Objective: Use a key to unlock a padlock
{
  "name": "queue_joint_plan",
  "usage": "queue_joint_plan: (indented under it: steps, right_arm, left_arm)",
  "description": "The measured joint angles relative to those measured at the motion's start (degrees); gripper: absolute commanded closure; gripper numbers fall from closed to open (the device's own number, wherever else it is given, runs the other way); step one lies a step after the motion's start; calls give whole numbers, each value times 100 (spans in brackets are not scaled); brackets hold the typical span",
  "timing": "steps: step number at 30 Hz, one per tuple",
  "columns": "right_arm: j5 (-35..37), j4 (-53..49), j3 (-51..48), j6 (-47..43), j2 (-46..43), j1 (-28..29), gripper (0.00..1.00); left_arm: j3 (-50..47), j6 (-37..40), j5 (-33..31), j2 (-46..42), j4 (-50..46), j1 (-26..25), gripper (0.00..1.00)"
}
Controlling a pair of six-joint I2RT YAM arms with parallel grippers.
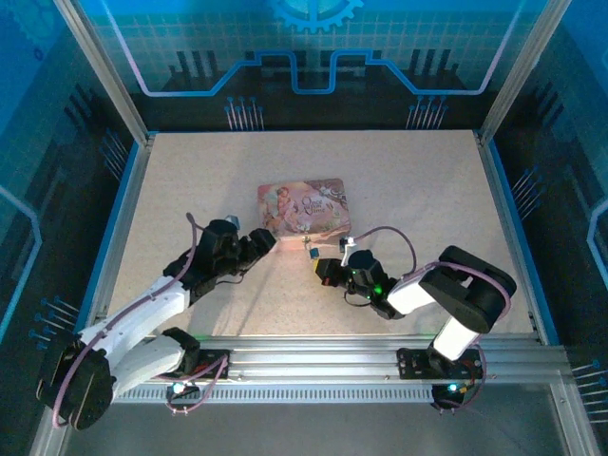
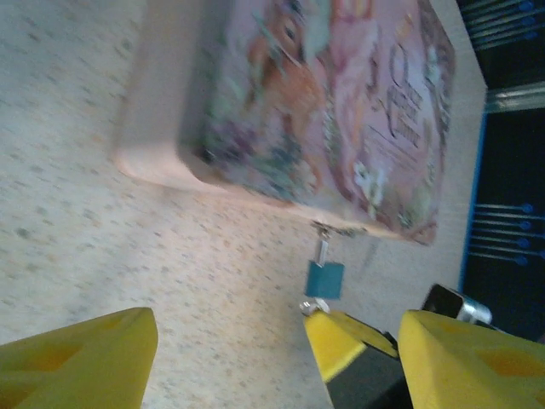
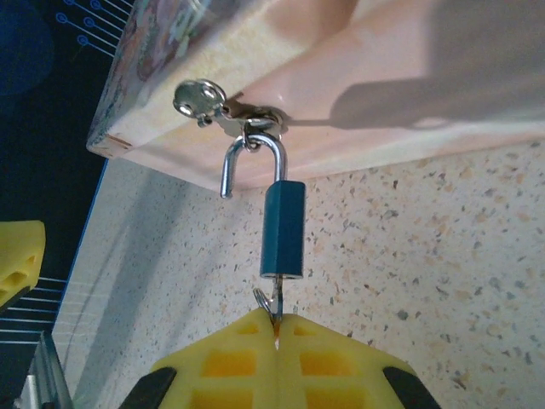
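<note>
While one padlock [image 3: 283, 228] hangs off one pink box [image 1: 304, 210] amid the counter [image 1: 418, 180], the right pincer [image 3: 276, 328] pinches one key [image 3: 271, 301]; the left pincer [image 2: 277, 349] stands spread.

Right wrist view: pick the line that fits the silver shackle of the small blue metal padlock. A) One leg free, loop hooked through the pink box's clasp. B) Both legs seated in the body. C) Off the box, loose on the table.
A: the silver shackle has one leg ending in air beside the small blue metal padlock, and its loop hangs from the metal clasp of the pink illustrated box.
</note>
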Motion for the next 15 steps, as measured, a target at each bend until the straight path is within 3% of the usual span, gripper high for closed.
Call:
queue_joint_plan:
  steps: [5, 8, 15]
  right_arm:
    - [-136, 2, 81, 175, 149, -13, 84]
    - [-146, -7, 81, 238, 153, -26, 82]
    - [-140, -216, 83, 149, 116, -28, 67]
  left_arm:
    - [149, 448, 203, 162, -304, 772, 20]
    - [367, 717, 461, 494, -343, 1117, 20]
    - [1095, 1349, 1036, 1488, -391, 1517, 21]
